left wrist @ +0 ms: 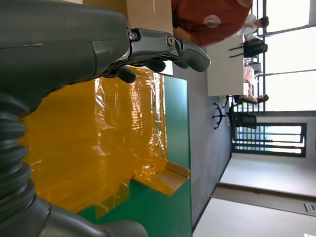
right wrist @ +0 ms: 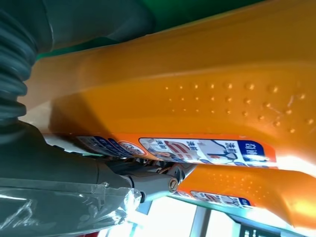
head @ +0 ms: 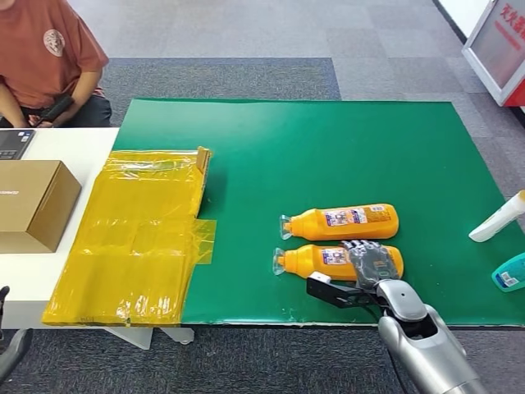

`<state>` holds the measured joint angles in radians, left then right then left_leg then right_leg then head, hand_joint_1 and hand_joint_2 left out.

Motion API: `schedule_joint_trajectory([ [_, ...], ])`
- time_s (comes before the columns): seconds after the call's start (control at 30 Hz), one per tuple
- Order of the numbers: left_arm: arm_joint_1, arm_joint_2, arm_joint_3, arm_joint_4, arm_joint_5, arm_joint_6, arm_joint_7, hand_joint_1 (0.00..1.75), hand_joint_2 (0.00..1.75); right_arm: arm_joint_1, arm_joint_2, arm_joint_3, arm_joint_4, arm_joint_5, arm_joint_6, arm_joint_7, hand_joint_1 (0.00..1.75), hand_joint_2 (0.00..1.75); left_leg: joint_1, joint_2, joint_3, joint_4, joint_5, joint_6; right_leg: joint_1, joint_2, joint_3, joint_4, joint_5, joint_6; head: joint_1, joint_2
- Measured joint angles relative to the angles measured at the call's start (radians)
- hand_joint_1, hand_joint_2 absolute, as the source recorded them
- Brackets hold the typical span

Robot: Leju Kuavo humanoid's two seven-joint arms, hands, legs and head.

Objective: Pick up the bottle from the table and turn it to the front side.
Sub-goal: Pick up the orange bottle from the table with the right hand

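A green mat [head: 372, 156] covers most of the surface, its near edge running along the front. To its left lies a sheet of yellow plastic wrapping [head: 142, 238], crinkled and overlapping the mat's left border, with a white surface [head: 59, 152] beneath and behind it. On that white surface rests a brown cardboard box [head: 34, 205]. Behind it sits a person in a rust-coloured shirt [head: 43, 49].

Two orange bottles lie on their sides on the mat, parallel, clear caps pointing left. The far bottle [head: 344, 221] lies free, label up. The near bottle [head: 337, 261] lies just in front of it, apart by a narrow strip of green. The right hand [head: 372, 264] is placed over the near bottle's wider end, fingers draped across its body; in the right wrist view the orange bottle wall [right wrist: 209, 98] fills the space against the hand, and a finger [right wrist: 164, 180] appears to lie under the labelled side, so the hand seems to be clasping the bottle, which is touching the mat.

The left hand [left wrist: 149, 52] hangs beside the surface's left end, fingers loosely apart, holding nothing.

At the mat's right edge lie a white bottle [head: 498, 217] and a teal container [head: 511, 272].
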<state>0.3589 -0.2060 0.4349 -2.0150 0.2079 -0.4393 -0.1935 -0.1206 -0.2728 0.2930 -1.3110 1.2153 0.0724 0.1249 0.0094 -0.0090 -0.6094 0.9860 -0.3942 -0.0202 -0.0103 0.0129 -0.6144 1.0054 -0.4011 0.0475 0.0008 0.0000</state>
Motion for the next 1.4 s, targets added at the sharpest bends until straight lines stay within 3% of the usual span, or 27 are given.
schedule_joint_trajectory([
  [0.1,0.000,0.000,0.000,0.000,0.001,-0.002,-0.003,0.00,1.75,-0.001,0.000,-0.004,0.000,-0.098,0.023,-0.032,1.75,1.75,0.000,0.000,0.000,0.000,0.000,0.000,0.000,0.000,0.000,0.000,0.000,0.000,0.000,0.000],
  [0.33,-0.014,0.039,-0.023,0.006,0.017,0.028,-0.043,0.00,1.75,-0.015,0.000,-0.055,-0.048,-0.663,0.143,-0.133,1.75,1.75,0.001,0.002,0.007,0.000,-0.004,-0.001,0.001,0.003,0.005,0.000,-0.001,0.000,0.000,0.000],
  [0.57,-0.037,0.111,-0.101,0.024,0.034,0.100,-0.068,0.00,1.75,-0.019,0.004,-0.056,-0.069,-0.947,0.161,-0.148,1.75,1.75,0.000,0.002,0.004,0.000,-0.001,0.000,0.000,0.002,0.004,0.000,-0.001,0.000,0.000,0.000],
  [0.77,-0.075,0.163,-0.171,0.052,0.043,0.136,-0.072,0.00,1.75,-0.057,0.031,-0.051,-0.070,-1.033,0.157,-0.141,1.75,1.75,0.000,0.002,0.003,0.000,-0.001,0.000,0.000,0.002,0.003,0.000,-0.001,0.000,0.000,0.000],
  [1.13,-0.110,0.208,-0.241,0.094,0.037,0.149,-0.072,0.00,1.75,-0.076,0.061,-0.042,-0.064,-1.093,0.154,-0.170,1.75,1.75,0.000,0.002,0.000,0.000,-0.001,0.000,0.000,0.002,0.000,0.000,-0.002,0.001,0.000,0.000],
  [1.4,-0.230,0.238,-0.368,0.186,0.043,0.180,-0.070,0.00,1.75,-0.146,0.100,-0.016,-0.023,-1.133,0.161,-0.215,1.75,1.75,0.000,0.002,-0.001,0.000,0.001,0.000,0.000,0.002,0.000,0.000,0.000,0.001,0.000,0.000],
])
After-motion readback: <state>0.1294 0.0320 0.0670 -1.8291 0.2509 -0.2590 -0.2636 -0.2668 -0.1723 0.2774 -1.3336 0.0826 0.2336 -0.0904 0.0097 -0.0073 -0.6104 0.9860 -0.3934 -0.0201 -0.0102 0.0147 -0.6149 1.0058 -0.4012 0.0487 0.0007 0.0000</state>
